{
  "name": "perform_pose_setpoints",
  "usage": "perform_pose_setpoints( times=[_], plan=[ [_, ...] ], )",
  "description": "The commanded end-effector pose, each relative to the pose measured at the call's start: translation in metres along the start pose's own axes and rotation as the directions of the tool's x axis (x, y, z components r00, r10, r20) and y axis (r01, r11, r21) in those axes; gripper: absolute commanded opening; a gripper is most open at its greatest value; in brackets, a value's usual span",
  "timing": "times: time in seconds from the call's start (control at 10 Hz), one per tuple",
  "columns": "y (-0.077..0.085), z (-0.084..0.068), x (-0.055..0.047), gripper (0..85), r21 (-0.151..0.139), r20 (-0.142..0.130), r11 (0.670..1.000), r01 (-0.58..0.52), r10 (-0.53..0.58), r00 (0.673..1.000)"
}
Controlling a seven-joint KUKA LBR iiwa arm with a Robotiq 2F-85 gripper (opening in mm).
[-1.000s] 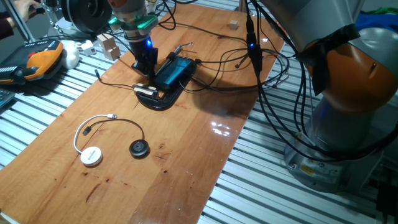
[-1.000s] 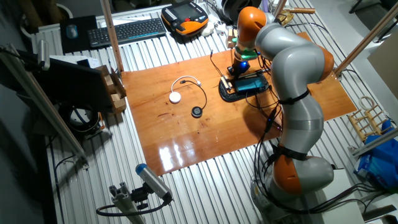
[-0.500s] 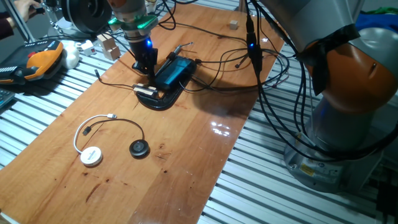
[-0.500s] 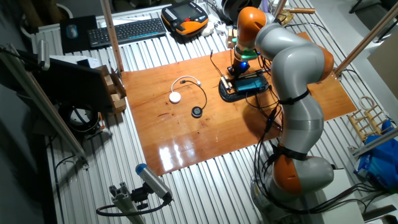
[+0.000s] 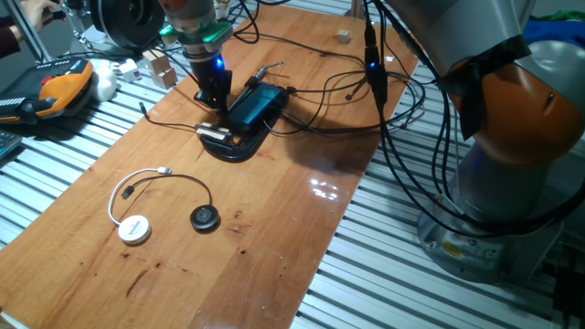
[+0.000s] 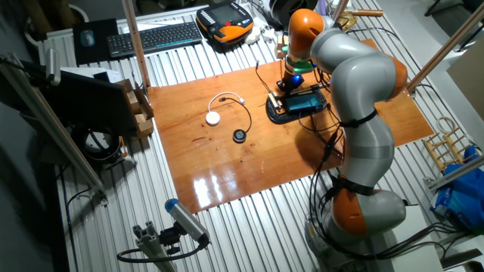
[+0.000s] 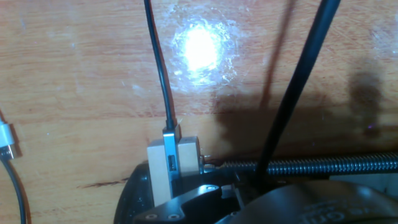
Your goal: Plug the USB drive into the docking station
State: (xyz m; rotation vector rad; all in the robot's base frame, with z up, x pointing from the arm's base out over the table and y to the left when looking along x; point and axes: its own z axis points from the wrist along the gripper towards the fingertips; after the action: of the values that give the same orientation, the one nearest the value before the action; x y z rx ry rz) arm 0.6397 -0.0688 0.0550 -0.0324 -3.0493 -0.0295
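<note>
Both fixed views are evenly lit and fairly sharp; white glare patches sit on the glossy tabletop; the arm casts a soft dark shadow beside it; the hand view is dimmer and soft, with one hot white reflection blown out on the wood.

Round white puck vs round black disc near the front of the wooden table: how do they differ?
The round white puck is pale and looks wider; the round black disc is dark and looks smaller. The puck has a white cable curving off to a loose plug; the disc has a thin dark wire arcing away from it. The puck lies nearer the table's edge. Both lie flat, apart, far from the claw.
</note>
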Motion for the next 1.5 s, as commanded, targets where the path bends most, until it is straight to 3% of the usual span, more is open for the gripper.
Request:
perform_pose_setpoints(
  times=[0.0, 0.5, 1.0, 1.2, 1.4],
  plan=[
    [0.0, -0.002, 0.0, 0.0, 0.005, 0.002, 1.0, -0.001, 0.001, 1.0],
    [-0.001, -0.018, 0.001, 0.0, 0.001, 0.028, 1.0, -0.007, 0.006, 1.0],
    [0.0, -0.043, 0.0, 0.0, 0.001, 0.055, 1.0, -0.027, 0.026, 0.998],
    [0.004, -0.055, 0.003, 0.0, -0.014, 0.065, 0.999, -0.031, 0.032, 0.997],
    [0.012, -0.063, 0.005, 0.0, -0.026, 0.094, 0.999, -0.024, 0.026, 0.995]
  ],
)
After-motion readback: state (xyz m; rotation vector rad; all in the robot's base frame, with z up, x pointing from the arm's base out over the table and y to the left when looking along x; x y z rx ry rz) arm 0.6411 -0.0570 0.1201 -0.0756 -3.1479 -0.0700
